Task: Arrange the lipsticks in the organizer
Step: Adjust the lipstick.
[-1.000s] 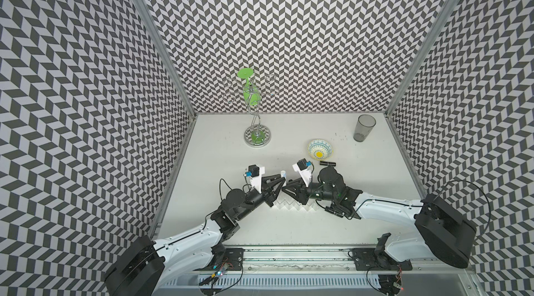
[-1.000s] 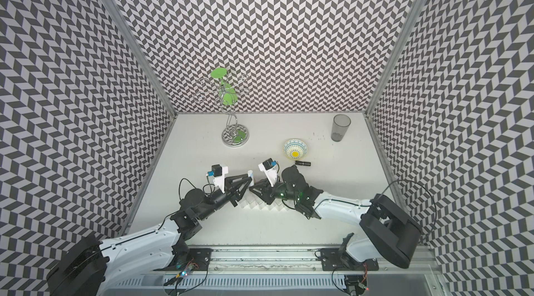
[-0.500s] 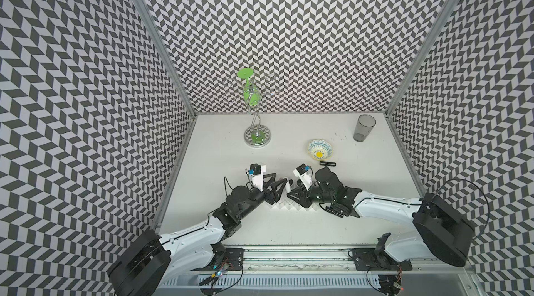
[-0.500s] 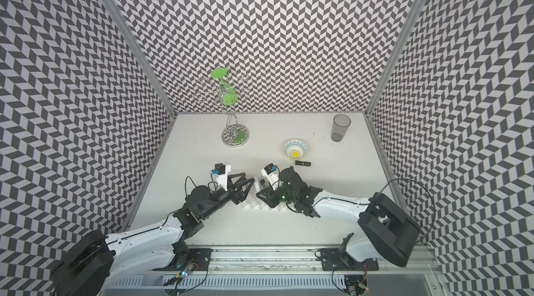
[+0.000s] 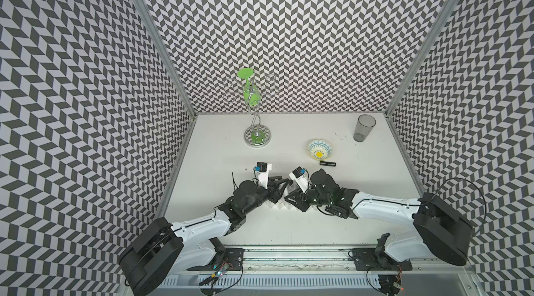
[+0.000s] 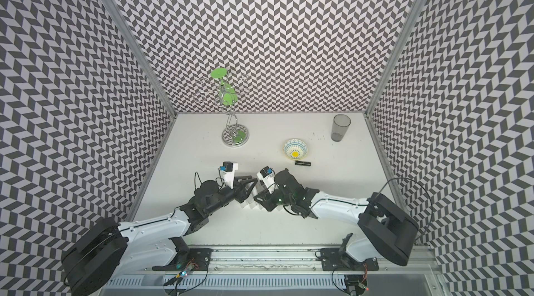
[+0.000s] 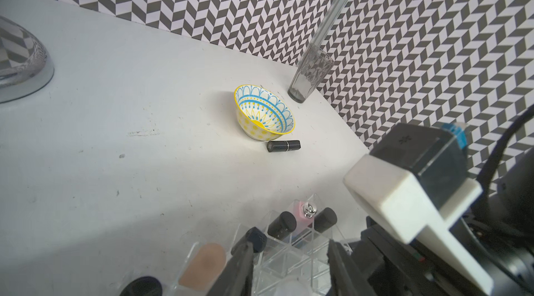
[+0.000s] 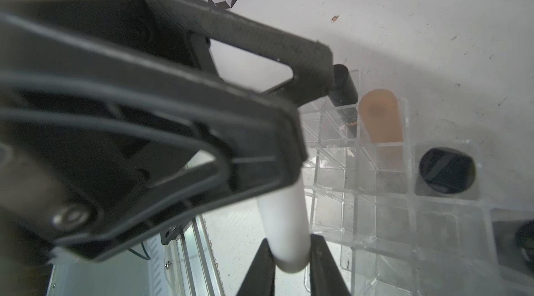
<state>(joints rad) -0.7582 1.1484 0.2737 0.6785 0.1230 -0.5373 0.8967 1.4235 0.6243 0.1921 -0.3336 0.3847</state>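
Observation:
The clear organizer (image 5: 278,204) (image 7: 284,261) (image 8: 375,216) sits at the table's front middle, under both grippers. My right gripper (image 8: 291,254) (image 5: 289,197) is shut on a white lipstick (image 8: 286,222) beside the rack's edge. My left gripper (image 7: 289,254) (image 5: 283,184) is open above the cells, its jaws either side of that tube's far end without touching it. One finger rests against a standing black lipstick (image 8: 342,86) (image 7: 257,239). A beige lipstick (image 7: 203,262) (image 8: 380,115) and more black ones (image 7: 281,223) (image 8: 446,174) stand in cells. A loose black lipstick (image 5: 328,163) (image 6: 302,163) (image 7: 283,146) lies by the bowl.
A patterned yellow-centred bowl (image 5: 320,149) (image 7: 264,114) stands behind the right arm. A grey tumbler (image 5: 364,127) (image 7: 310,73) is at the back right corner. A wire stand with green pieces (image 5: 256,135) stands at the back left. Patterned walls close three sides.
The left jaws widened, then narrowed again. The left gripper came down over the organizer beside the right gripper, which still holds the white lipstick.

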